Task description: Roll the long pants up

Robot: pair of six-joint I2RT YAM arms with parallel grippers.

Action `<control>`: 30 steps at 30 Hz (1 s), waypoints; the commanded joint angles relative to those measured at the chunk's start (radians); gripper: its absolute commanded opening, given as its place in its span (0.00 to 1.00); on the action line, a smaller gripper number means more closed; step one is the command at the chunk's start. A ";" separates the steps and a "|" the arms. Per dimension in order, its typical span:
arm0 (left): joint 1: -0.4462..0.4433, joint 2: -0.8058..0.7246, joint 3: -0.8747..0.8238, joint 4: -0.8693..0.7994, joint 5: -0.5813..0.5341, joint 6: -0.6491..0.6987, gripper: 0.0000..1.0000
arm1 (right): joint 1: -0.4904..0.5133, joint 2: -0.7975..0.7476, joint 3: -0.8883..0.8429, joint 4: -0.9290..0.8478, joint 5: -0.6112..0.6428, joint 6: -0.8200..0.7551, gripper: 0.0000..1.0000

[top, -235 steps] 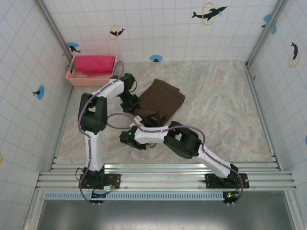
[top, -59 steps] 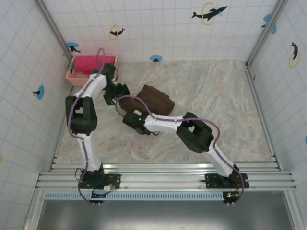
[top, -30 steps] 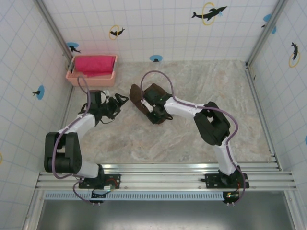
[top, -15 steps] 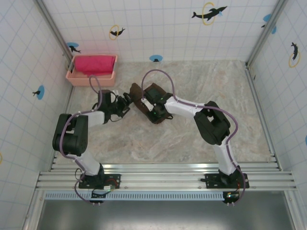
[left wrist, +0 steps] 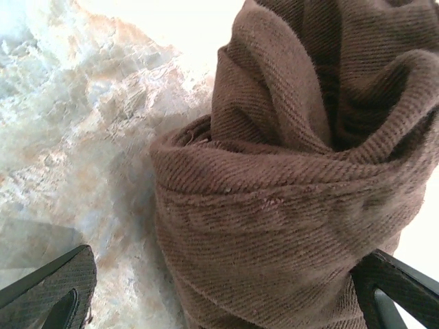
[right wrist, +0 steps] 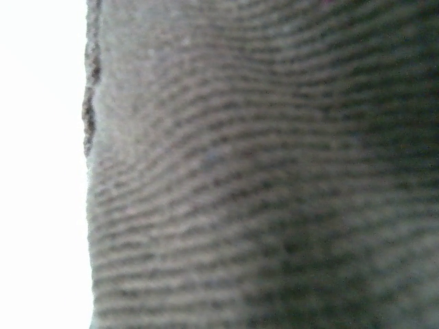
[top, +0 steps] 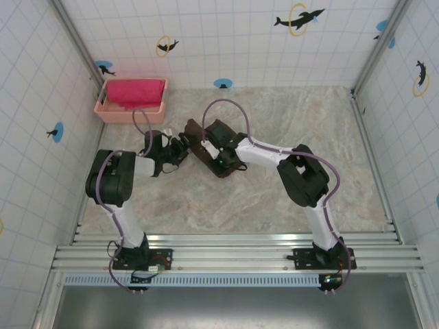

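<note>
- Pants sit as a tight brown bundle in the upper middle of the overhead view, on the marbled worktop. They are well apart from the pink cloth in its basket at upper left.
- Judging by that shape, the roll looks almost made. Treat this step as tightening and squaring, not rolling afresh.
- Your left hand is at the bundle's left end with its fingers spread wide. In its wrist view the lower-left finger is apart from the cloth over bare marble, the lower-right one touches the fabric, and the coiled end sits between them.
- Your right hand lies on top of the bundle toward its lower right. Its wrist view is blurred weave pressed close, so I cannot tell whether it is gripping or parted.
- Centre the left hand on the coil before closing, so both fingers meet cloth together. A lopsided pinch would likely drag the roll sideways.
- Loose folds show in the upper part of the left wrist view. Tuck them in as you press, or the end may spring apart.
- Use the right hand as a weight: hold down, don't pull, while the left one squeezes.
- Move slowly. Soft fabric like this will probably unwind if either hand lifts abruptly.
</note>
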 commanded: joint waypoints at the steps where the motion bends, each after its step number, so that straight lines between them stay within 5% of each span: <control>1: -0.008 0.038 -0.002 0.059 -0.036 -0.006 0.97 | 0.024 0.125 -0.060 -0.152 -0.129 0.003 0.00; 22: -0.039 0.136 0.041 0.103 -0.045 -0.036 0.92 | 0.052 0.187 0.023 -0.170 -0.153 0.004 0.00; 24: -0.040 0.145 0.048 0.103 -0.044 -0.036 0.84 | 0.054 0.188 0.024 -0.171 -0.153 0.005 0.00; 30: -0.042 0.162 0.077 0.073 -0.017 0.003 0.34 | 0.054 0.196 0.035 -0.170 -0.185 0.003 0.00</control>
